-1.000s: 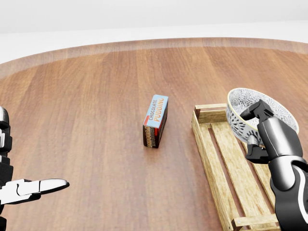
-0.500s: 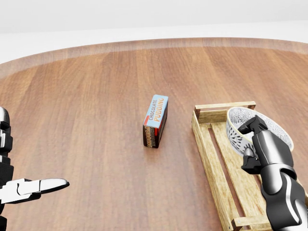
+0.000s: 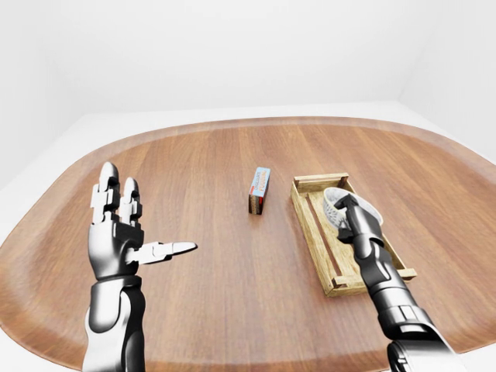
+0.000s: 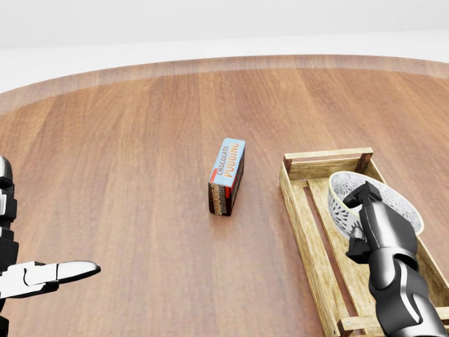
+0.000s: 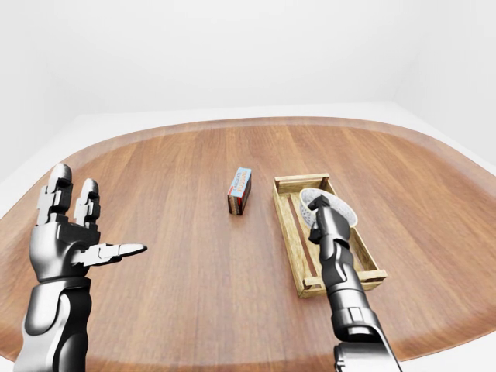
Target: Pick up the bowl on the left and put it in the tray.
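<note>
Left hand splayed, right hand clenched

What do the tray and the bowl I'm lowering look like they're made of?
The tray looks like unfinished light wood: slatted boards with visible grain. The bowl looks like glazed ceramic, white with a dark speckled pattern inside, though a render leaves that open. The right hand holds it by the rim, tilted.

Right hand grips bowl – above tray
</note>
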You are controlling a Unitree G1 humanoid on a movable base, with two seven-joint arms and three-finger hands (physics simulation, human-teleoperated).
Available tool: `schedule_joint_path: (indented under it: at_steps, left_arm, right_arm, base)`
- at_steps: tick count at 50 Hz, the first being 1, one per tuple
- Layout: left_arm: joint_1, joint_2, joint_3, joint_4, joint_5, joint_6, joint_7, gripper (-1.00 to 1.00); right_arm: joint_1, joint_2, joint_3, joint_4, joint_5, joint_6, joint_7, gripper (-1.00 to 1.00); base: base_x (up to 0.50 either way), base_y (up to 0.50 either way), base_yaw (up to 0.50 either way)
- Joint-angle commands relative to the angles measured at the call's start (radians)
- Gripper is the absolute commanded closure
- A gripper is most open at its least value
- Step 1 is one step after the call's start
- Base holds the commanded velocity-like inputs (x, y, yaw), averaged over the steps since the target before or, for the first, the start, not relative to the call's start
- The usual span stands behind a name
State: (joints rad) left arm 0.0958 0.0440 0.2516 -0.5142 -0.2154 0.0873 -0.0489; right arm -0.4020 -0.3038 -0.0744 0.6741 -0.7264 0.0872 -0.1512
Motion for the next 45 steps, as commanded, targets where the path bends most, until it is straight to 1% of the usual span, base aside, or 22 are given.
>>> schedule_joint_path:
  at_steps: [1,16,34,45]
  left_arm:
    - [-0.02,-0.007,-0.041,0.118,0.014,0.0,-0.002,-1.0]
    - [-0.017,-0.007,-0.036,0.118,0.01,0.0,-0.007,-1.0]
    - [-0.018,-0.005,-0.033,0.11,0.006,0.0,-0.006,-1.0]
    - [-0.017,-0.006,-0.032,0.106,0.006,0.0,-0.007,-1.0]
  right_arm:
    - [-0.042,0.003,0.006,0.079,-0.057,0.0,-0.035,1.0]
    - [-0.061,0.011,0.024,0.151,-0.065,0.0,-0.076,1.0]
    - [-0.08,0.031,0.041,0.193,-0.063,0.0,-0.081,1.0]
    - [-0.107,0.029,0.047,0.302,-0.038,0.0,-0.126,1.0]
  base:
    - [0.0,0.0,0.0]
    - [0.0,0.0,0.0]
    - [0.0,0.0,0.0]
    - [0.0,0.0,0.0]
